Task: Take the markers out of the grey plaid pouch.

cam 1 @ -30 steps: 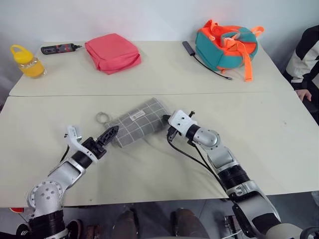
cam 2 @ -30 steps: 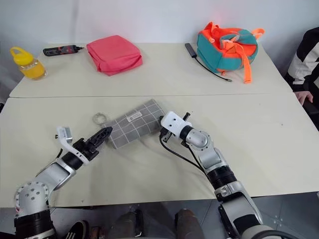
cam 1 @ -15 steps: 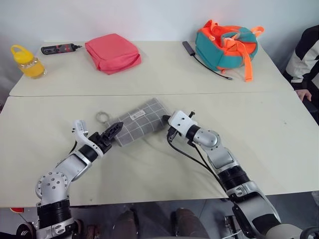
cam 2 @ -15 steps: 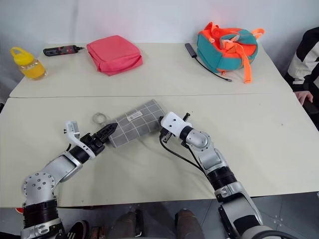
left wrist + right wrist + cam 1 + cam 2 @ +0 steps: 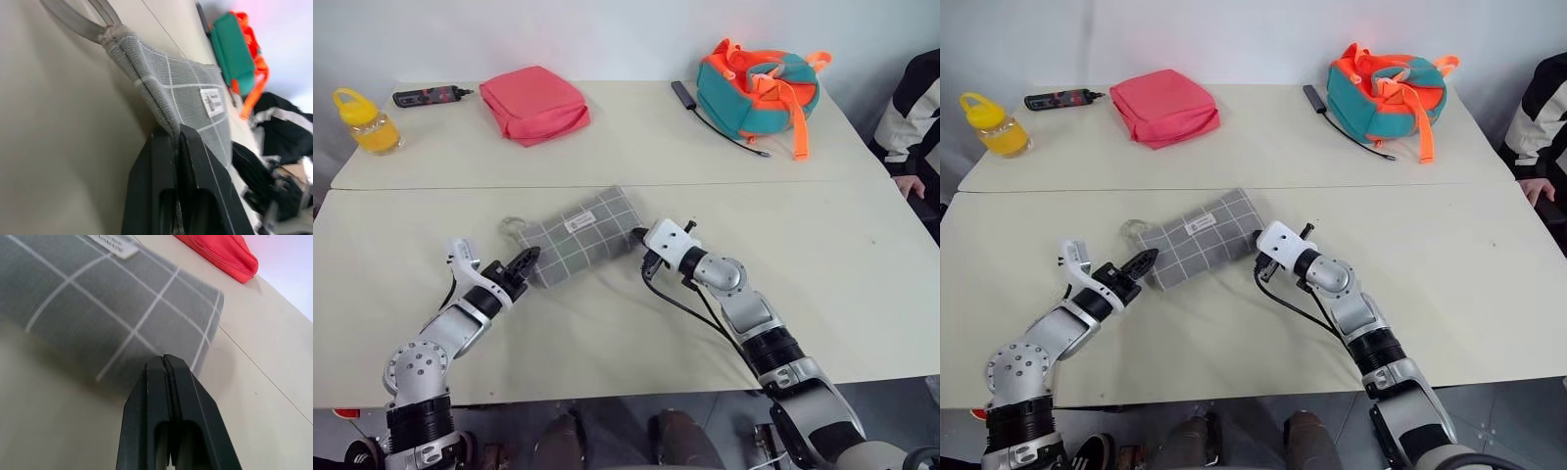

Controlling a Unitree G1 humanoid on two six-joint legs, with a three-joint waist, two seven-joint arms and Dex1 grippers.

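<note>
The left gripper pinches the grey plaid pouch on the tabletop; the right gripper, pressed together, touches its other end.

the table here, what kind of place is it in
Probably an indoor lab or test room, staged for practice: two plain tables pushed against a bare wall, everyday items laid out such as a backpack, a pink pouch and a yellow bottle, and a person seated alongside.

Head cameras overlook the table; wrist cameras closely face the pouch.
</note>
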